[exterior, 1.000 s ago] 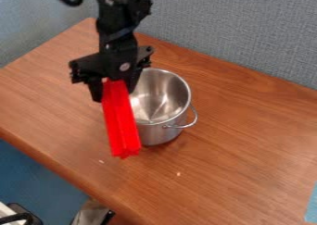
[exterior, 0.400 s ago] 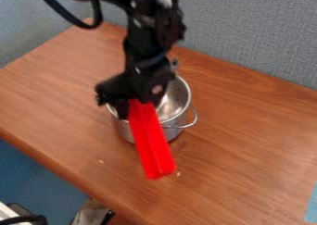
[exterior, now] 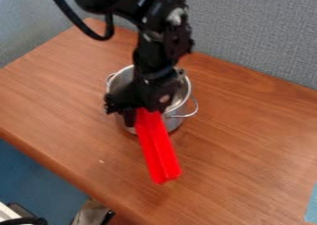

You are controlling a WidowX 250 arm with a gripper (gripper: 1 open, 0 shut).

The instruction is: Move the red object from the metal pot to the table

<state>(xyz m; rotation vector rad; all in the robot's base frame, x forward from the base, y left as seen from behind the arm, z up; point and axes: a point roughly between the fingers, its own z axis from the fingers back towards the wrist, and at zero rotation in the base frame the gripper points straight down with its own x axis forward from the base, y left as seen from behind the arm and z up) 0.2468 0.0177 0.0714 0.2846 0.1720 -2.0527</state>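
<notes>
Brown desk (exterior: 56,85) lies bare near the pot (exterior: 173,106), yet the fingers (exterior: 139,106) gripping the red block's (exterior: 156,150) top end may drop it askew and let it topple against the pot

no legible text, no labels, no nos.

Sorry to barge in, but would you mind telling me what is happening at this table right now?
A single black robot arm is handling the red object, a long block clamped at its upper end in the gripper. The block is outside the metal pot and hangs tilted in front of it. Its lower end is close to the table; whether it touches is unclear. It is not yet released.
</notes>
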